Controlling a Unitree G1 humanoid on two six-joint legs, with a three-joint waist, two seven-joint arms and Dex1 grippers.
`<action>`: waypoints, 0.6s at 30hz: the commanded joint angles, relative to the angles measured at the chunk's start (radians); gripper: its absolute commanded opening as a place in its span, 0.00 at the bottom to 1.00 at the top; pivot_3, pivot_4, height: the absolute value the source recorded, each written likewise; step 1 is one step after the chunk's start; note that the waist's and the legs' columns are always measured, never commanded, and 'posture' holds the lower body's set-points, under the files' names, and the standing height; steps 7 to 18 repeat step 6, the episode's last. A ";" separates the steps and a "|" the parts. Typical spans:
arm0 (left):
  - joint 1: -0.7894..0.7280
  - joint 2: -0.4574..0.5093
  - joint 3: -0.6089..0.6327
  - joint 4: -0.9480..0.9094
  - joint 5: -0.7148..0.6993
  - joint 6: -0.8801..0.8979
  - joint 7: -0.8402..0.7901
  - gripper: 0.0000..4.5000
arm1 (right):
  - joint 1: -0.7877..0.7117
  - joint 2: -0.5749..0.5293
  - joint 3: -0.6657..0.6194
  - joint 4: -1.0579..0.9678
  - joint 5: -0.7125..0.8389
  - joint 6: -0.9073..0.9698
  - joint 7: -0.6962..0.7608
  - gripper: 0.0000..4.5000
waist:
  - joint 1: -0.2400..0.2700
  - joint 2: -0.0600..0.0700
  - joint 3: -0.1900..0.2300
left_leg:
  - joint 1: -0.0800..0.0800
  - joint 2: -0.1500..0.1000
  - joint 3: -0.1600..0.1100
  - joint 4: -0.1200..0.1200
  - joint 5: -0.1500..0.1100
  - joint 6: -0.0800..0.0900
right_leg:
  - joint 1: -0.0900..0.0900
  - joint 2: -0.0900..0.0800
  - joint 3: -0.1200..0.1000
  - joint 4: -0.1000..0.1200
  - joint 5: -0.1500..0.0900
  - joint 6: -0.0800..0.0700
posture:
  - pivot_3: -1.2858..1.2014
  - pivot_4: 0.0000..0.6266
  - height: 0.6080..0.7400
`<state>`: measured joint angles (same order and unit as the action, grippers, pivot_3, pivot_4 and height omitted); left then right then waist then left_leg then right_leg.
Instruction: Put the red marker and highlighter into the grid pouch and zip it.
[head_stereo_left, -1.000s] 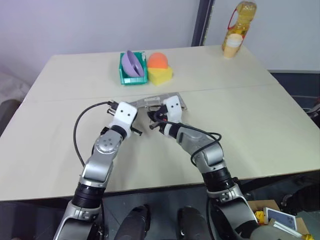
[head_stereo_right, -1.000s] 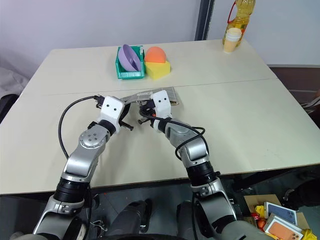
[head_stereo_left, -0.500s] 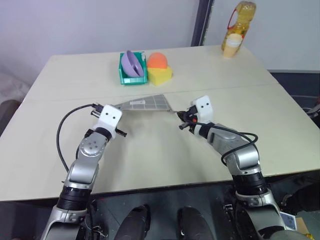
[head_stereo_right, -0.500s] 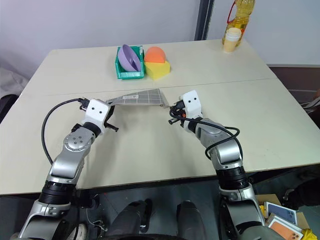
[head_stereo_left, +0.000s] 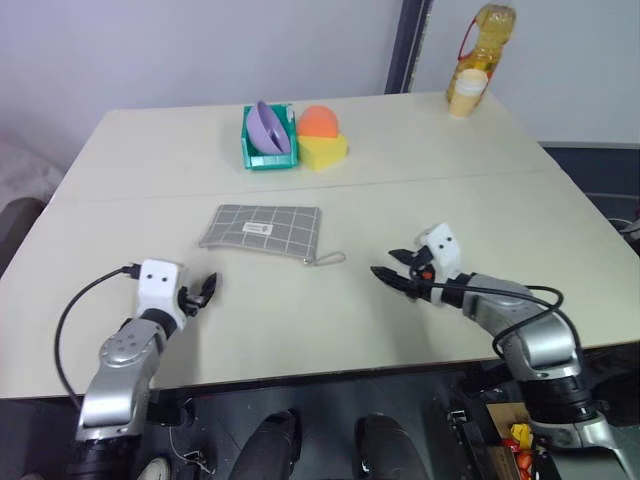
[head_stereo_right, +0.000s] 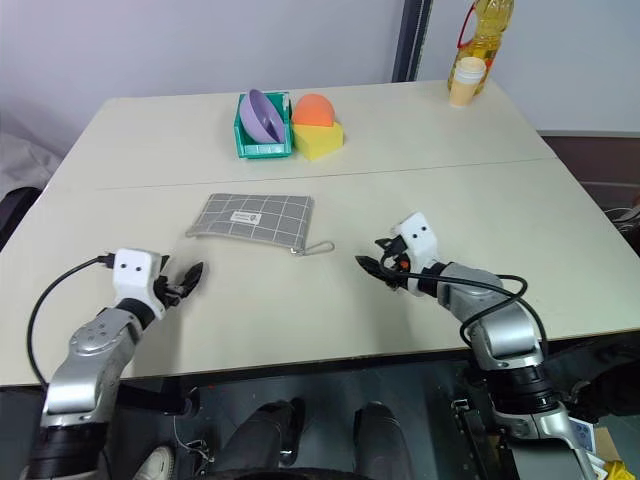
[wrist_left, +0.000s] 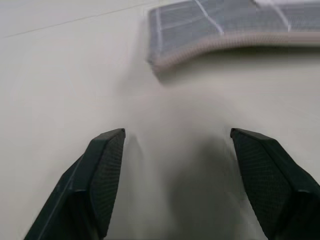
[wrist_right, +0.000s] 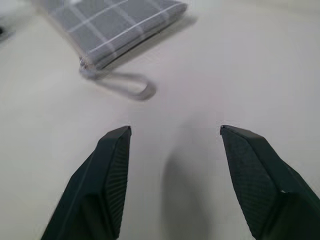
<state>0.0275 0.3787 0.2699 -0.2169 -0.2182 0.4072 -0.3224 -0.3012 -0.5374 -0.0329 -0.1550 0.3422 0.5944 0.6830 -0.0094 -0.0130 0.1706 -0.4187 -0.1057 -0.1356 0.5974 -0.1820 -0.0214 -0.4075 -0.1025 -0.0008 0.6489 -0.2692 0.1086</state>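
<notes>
The grid pouch (head_stereo_left: 262, 227) lies flat on the table, grey with white lines and a small white label. Its cord pull loop (head_stereo_left: 326, 259) trails off its near right corner. My left gripper (head_stereo_left: 204, 289) stands open low over the table, nearer than the pouch and to its left, holding nothing. My right gripper (head_stereo_left: 389, 270) is open too, right of the loop, empty. In the wrist views a pouch corner (wrist_left: 220, 22) lies beyond the left fingers, and the pouch (wrist_right: 112, 22) and loop (wrist_right: 125, 86) beyond the right. The red marker and highlighter are hidden or out of view.
At the back of the table stand a green bin (head_stereo_left: 270, 153) holding a purple bowl (head_stereo_left: 264, 126) and, to the right of the bin, an orange ball (head_stereo_left: 318, 120) and a yellow sponge (head_stereo_left: 323, 153). An oil bottle (head_stereo_left: 487, 32) and paper cup (head_stereo_left: 463, 93) stand at the far right corner.
Both grippers have opened and let go of the pouch, then swung apart and back toward the near edge. The pouch has dropped from being held up to lying flat.
</notes>
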 joint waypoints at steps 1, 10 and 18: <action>0.030 0.012 0.092 -0.049 -0.050 0.002 0.006 0.80 | -0.010 -0.018 -0.081 0.026 0.034 -0.062 0.027 0.66 | 0.000 0.000 0.000 | 0.000 0.000 0.000 0.000 0.000 0.000 | 0.000 0.000 0.000 0.000 0.000 0.000 | 0.52 0.24 1.00; 0.059 0.038 0.127 -0.045 -0.050 -0.018 0.002 0.80 | -0.025 -0.019 -0.114 0.084 0.040 -0.113 0.043 0.66 | 0.000 0.000 0.000 | 0.000 0.000 0.000 0.000 0.000 0.000 | 0.000 0.000 0.000 0.000 0.000 0.000 | 0.52 0.24 1.00; 0.059 0.038 0.127 -0.045 -0.050 -0.018 0.002 0.80 | -0.025 -0.019 -0.114 0.084 0.040 -0.113 0.043 0.66 | 0.000 0.000 0.000 | 0.000 0.000 0.000 0.000 0.000 0.000 | 0.000 0.000 0.000 0.000 0.000 0.000 | 0.52 0.24 1.00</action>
